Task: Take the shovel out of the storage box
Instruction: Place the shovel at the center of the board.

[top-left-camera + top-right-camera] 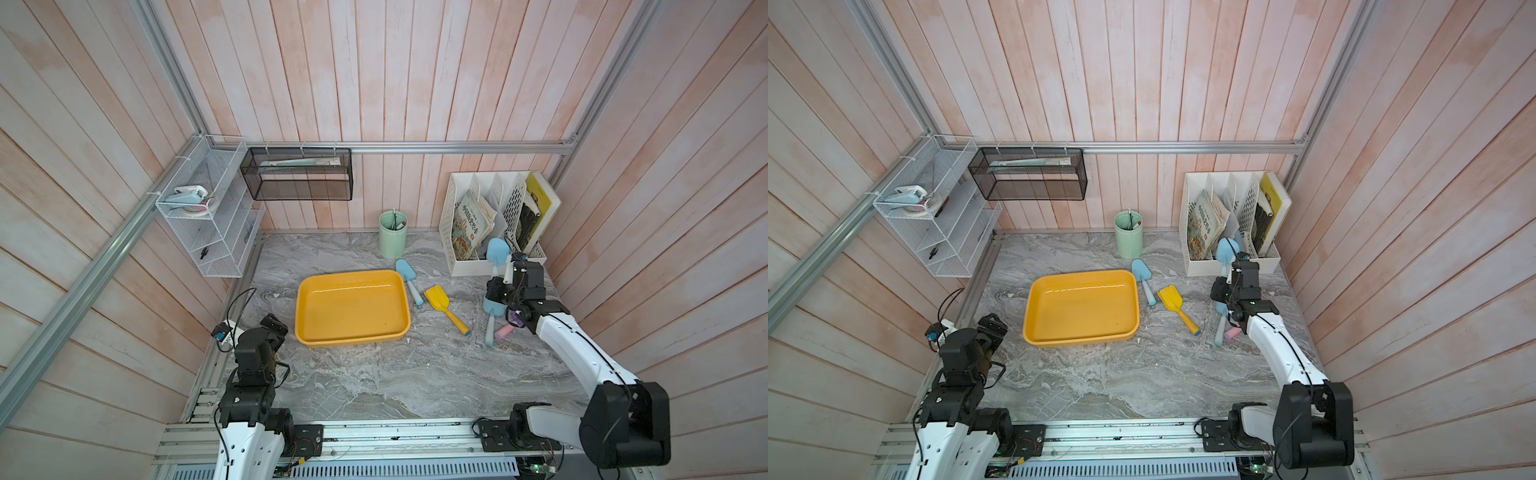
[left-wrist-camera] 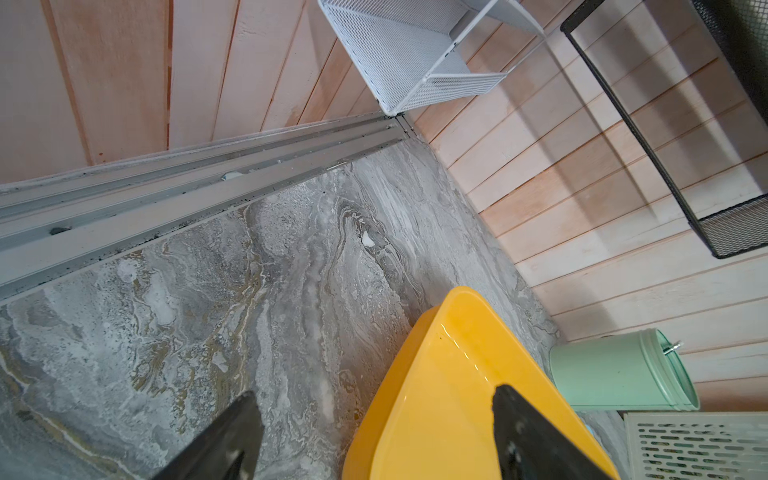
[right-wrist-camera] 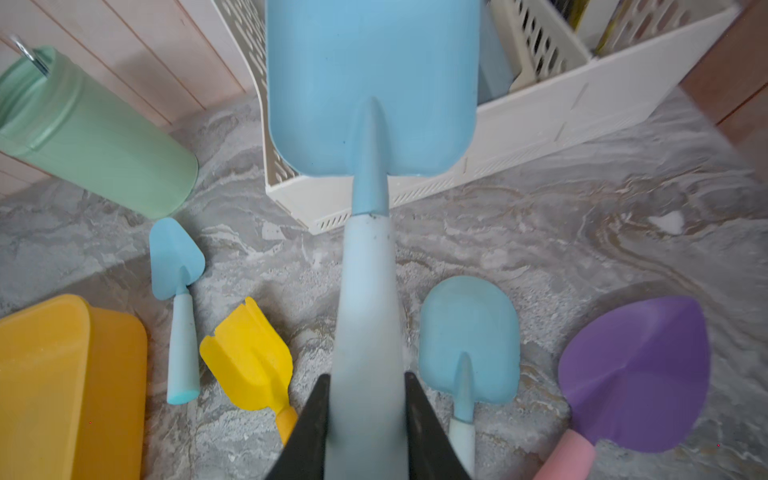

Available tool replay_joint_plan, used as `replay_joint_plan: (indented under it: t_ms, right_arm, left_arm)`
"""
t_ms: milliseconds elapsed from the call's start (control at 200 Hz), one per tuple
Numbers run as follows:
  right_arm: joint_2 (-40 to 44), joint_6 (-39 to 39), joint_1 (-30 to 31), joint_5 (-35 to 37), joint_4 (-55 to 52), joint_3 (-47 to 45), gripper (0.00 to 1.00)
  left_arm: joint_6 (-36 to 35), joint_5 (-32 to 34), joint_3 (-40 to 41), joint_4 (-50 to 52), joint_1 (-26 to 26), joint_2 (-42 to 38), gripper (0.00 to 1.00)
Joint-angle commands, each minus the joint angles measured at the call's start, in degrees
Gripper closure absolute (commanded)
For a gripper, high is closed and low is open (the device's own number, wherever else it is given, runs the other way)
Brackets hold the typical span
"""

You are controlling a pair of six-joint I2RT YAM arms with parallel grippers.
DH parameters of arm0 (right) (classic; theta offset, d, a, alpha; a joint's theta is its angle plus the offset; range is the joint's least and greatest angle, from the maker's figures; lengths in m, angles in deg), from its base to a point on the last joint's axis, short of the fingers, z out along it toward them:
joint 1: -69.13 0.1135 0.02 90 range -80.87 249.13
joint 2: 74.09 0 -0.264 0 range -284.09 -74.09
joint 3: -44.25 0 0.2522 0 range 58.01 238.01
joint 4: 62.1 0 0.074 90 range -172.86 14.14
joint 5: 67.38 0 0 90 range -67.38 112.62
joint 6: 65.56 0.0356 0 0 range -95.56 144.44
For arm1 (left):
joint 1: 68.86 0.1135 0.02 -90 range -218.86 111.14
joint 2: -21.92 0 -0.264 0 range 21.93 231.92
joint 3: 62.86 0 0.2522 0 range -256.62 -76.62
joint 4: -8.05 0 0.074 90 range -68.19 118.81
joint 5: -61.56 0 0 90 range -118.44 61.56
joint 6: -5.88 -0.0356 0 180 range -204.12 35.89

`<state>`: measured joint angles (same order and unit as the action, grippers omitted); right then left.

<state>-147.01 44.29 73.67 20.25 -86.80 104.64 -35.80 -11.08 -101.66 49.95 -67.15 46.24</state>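
The storage box [image 1: 353,311] [image 1: 1081,309] is a shallow yellow tray in mid-table, and nothing lies in it. My right gripper [image 3: 368,382] [image 1: 508,273] is shut on the pale handle of a light blue shovel [image 3: 374,83] [image 1: 497,250]. It holds the shovel above the table, right of the box, with the blade in front of the white file rack [image 3: 519,120]. My left gripper [image 2: 376,395] [image 1: 272,322] is open and empty near the box's front left corner [image 2: 457,303].
On the table right of the box lie a blue pointed trowel [image 3: 176,257] [image 1: 406,272], a yellow scoop [image 3: 249,353] [image 1: 436,299], another blue shovel [image 3: 469,336] and a purple one with a pink handle [image 3: 636,370]. A mint-green cup [image 1: 392,235] stands at the back.
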Motion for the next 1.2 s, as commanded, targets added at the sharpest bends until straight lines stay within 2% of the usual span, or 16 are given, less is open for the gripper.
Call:
replay_joint_plan:
  t_ms: [0, 140, 260, 450, 605, 1195]
  right_arm:
    - [-1.9, -1.0, 1.0, -4.2, -1.1, -1.4, 1.0]
    - [-4.4, -2.1, 4.0, -3.9, -0.9, -2.9, 1.0]
    - [-8.6, -3.7, 8.7, 1.0, -2.9, -2.1, 1.0]
    - [-14.2, -1.9, 8.8, 3.3, -2.3, -2.5, 1.0]
    - [-14.4, -1.5, 8.8, 5.4, -1.3, -2.7, 1.0]
    - [-20.7, -0.3, 8.9, 2.9, -4.8, 0.0, 1.0]
  left_arm:
    - [0.3, -0.3, 0.4, -1.1, 0.0, -0.3, 0.1]
    - [0.6, -0.6, 0.8, -1.1, 0.0, -0.1, 0.1]
    - [1.1, -1.0, 1.4, -1.2, 0.0, -0.1, 0.1]
    - [0.7, -0.3, 1.1, -0.1, 0.0, -0.5, 0.1]
    - [0.2, 0.2, 0.9, 0.3, 0.0, -0.9, 0.1]
    - [0.2, 0.1, 1.0, 0.3, 0.0, -0.7, 0.1]
